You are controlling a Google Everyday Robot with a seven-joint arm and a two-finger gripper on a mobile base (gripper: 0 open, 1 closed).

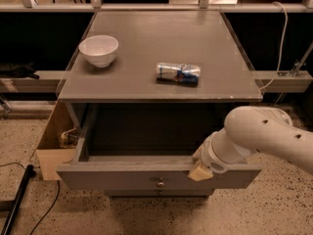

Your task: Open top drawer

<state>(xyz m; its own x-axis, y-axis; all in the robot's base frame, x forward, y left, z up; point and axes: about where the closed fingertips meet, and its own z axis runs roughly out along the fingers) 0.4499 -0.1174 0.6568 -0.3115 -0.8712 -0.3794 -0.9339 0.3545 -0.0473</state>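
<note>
My gripper (pixel 201 169) sits on the front rim of the top drawer (pixel 112 178), which stands open, its inside dark. Whether I grip it, I cannot tell.

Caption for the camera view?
The gripper at the front edge of the open top drawer; bowl and can on the table.

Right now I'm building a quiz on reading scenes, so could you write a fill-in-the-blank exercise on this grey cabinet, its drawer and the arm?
1. The wide grey wooden top drawer, with a small round brass knob, stands ___.
2. The robot's gripper sits at the drawer's ___ edge, just right of the knob.
3. The silver-and-blue drink can lies on its ___ on the grey cabinet top, apart from the round white bowl.

Missing words: open; front; side.
</note>
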